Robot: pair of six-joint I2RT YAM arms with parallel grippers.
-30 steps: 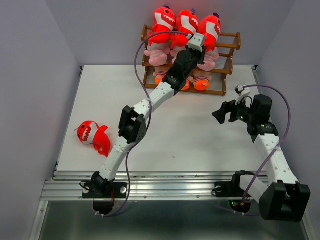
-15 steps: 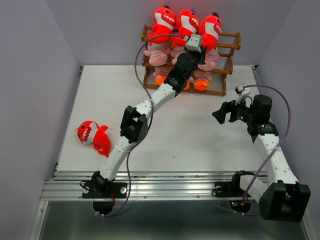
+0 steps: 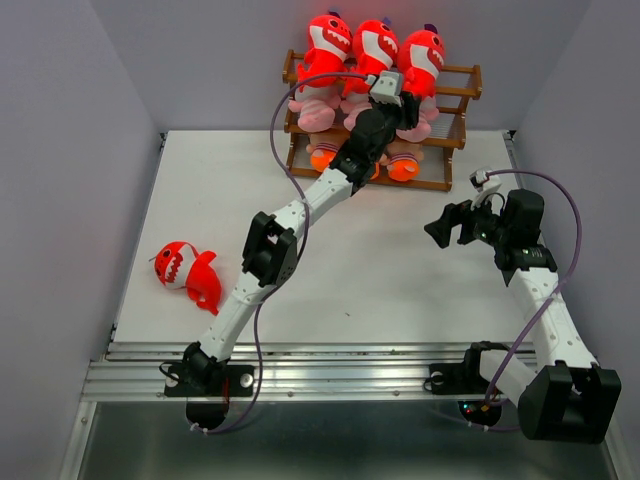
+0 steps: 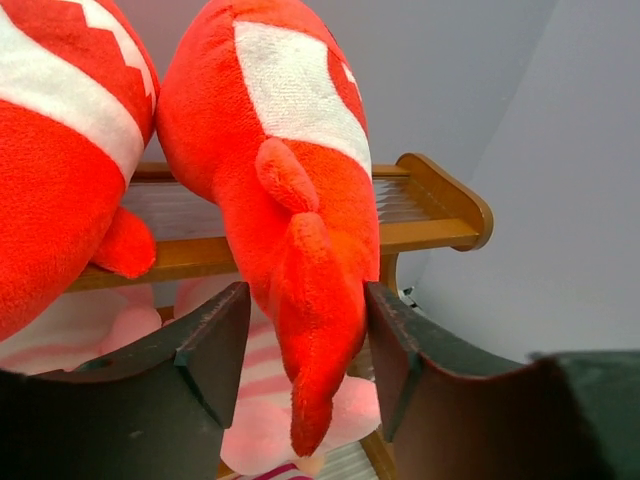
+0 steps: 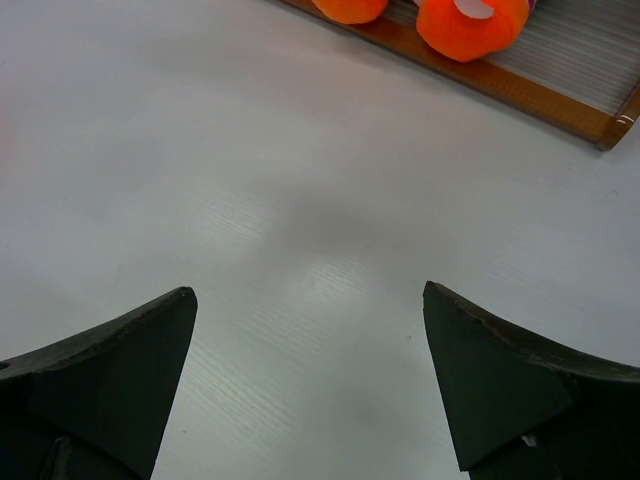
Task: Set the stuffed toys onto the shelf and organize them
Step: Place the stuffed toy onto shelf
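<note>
Between the left jaws sits a red shark point(image 4: 300, 210).

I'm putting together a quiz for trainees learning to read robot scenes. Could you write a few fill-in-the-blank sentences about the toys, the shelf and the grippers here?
The shelf holds ___ red sharks. Another red shark lies on the table near its ___ edge. The left gripper flanks a shark on the shelf's ___ tier. The right gripper hangs above the table with its jaws ___.
Missing words: three; left; top; open.

bright even light, soft shadows
</note>
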